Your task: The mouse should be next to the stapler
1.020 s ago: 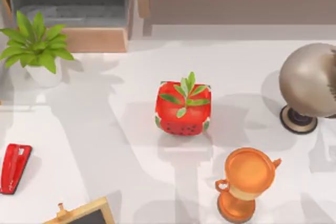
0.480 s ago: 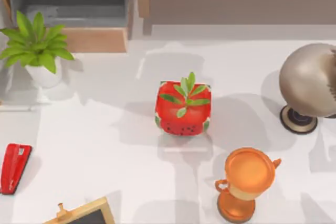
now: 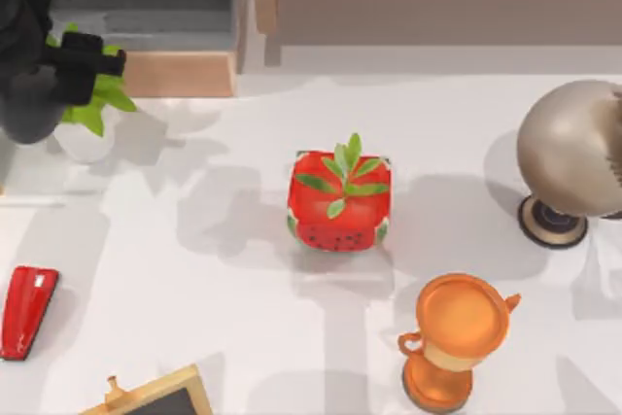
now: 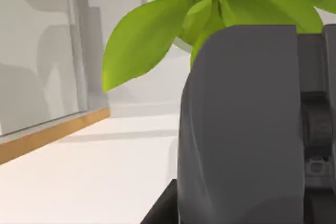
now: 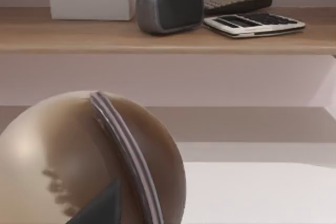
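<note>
Left arm's hand (image 3: 92, 63) sits at the far-left corner of the surface (image 3: 224, 318), dark body over the potted plant (image 3: 92, 114). Fingers not resolvable from above, and the left wrist view gives grey housing and green leaves close up, so I cannot tell whether it is open or closed, or whether it carries anything.

Stapler (image 3: 26, 311): red, flat, lying at the left edge of the surface, near side. Long axis runs roughly far-to-near, tilted slightly, silver patch at its far end. It lies well apart from the left hand, toward the near edge and a little further left.

Mouse: not located (cannot say where it is).

Right wrist view faces a tan globe (image 5: 89, 161) and a shelf (image 5: 168, 38) with a tissue box, speaker and calculator.

Judgement: left arm is much the nearer to the stapler. The drop spot should be beside the stapler's right flank, where the surface is bare; the wooden frame (image 3: 160, 397) near its near end limits room.

Red strawberry cube (image 3: 338, 203) centre, orange trophy (image 3: 455, 337) right-near.
</note>
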